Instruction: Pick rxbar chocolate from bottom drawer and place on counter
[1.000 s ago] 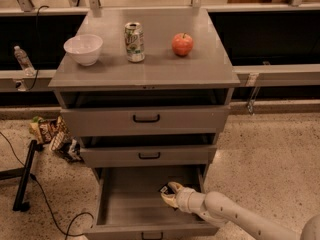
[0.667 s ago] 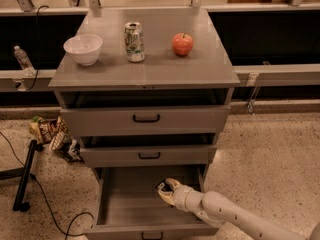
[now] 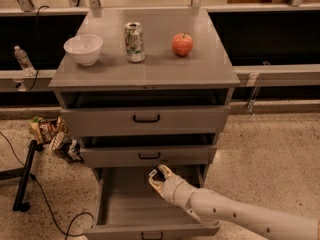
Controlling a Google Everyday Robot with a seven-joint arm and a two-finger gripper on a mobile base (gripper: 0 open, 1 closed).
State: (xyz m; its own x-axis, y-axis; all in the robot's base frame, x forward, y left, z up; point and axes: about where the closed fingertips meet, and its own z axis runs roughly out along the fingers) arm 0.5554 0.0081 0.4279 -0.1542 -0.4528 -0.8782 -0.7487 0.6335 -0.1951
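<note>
Camera view looks down on a grey cabinet (image 3: 222, 111) standing on a speckled beige floor (image 3: 270, 154). The counter (image 3: 150, 69) is the cabinet's flat grey top. All three of the cabinet's drawers are pulled out, each one further than the one above. The bottom drawer (image 3: 125, 206) sticks out furthest from the cabinet, showing a wide grey floor and a black handle at its front edge. The middle drawer (image 3: 115, 156) and top drawer (image 3: 190, 118) are open only a little, each with a black handle on its front.

A pale arm (image 3: 235, 216) comes in from the lower right of the cabinet and reaches over the bottom drawer's right side. On the floor left of the cabinet lie a black stand leg (image 3: 25, 176) and some colourful bags (image 3: 50, 134).

On the cabinet's top, a white bowl (image 3: 83, 49) sits at the left, a can (image 3: 134, 42) stands upright in the middle, and a red apple (image 3: 182, 44) sits to the right.

The gripper (image 3: 160, 176) hangs above the back of the bottom drawer, just under the middle drawer's front, near the cabinet's centre line. Its fingers pinch the rxbar (image 3: 158, 173), a small dark bar with pale print, held clear of the drawer floor. A clear bottle (image 3: 23, 60) stands on a ledge left of the cabinet
</note>
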